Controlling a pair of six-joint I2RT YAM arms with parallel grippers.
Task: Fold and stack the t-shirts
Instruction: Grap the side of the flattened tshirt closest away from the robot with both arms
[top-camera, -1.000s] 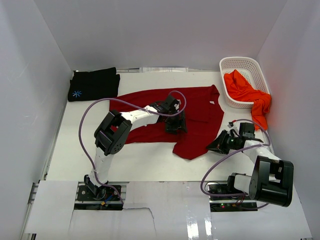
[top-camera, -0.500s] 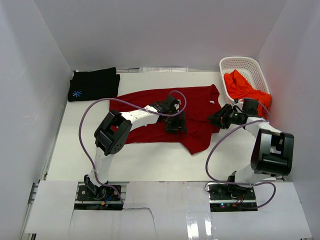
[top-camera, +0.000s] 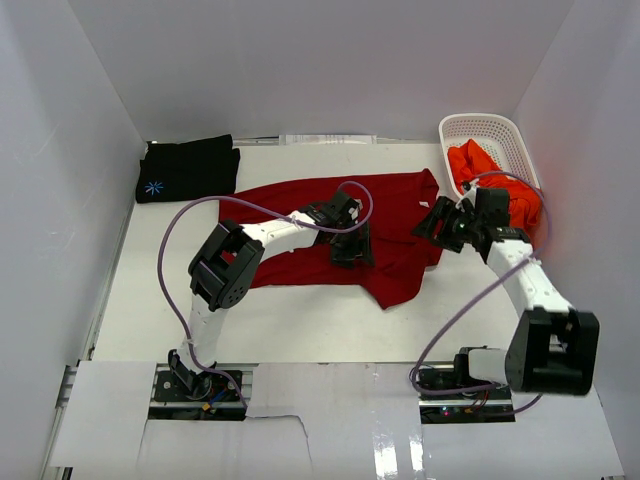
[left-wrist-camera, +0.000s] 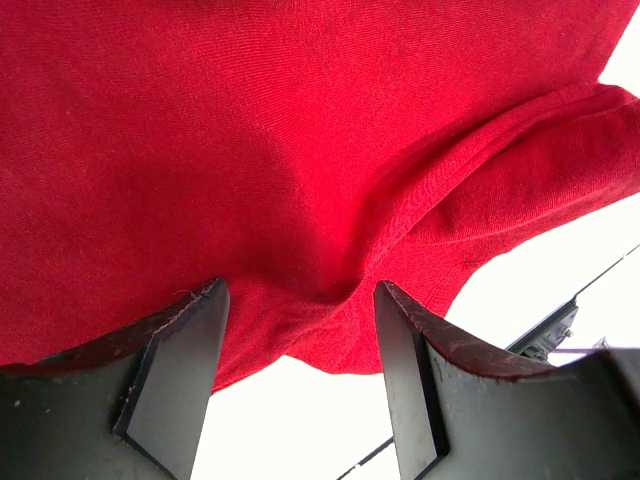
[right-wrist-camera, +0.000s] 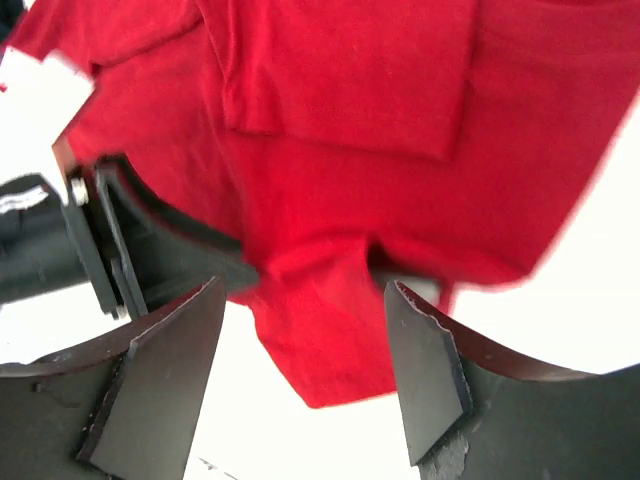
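- Right end effector (top-camera: 441, 222), spread and empty, has swung to the dark red shirt (top-camera: 400, 205), at its right edge.
- Left end effector (top-camera: 352, 251) (also spread) presses it onto the tabletop (top-camera: 300, 325); lower corner still sticks out.

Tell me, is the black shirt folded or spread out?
Folded. The black shirt sits as a small tidy block at the far left, with no sleeves sticking out.

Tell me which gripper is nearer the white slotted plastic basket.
Right. The right gripper hangs just left of the basket; the left gripper rests on the dark red cloth t-shirt, farther left.
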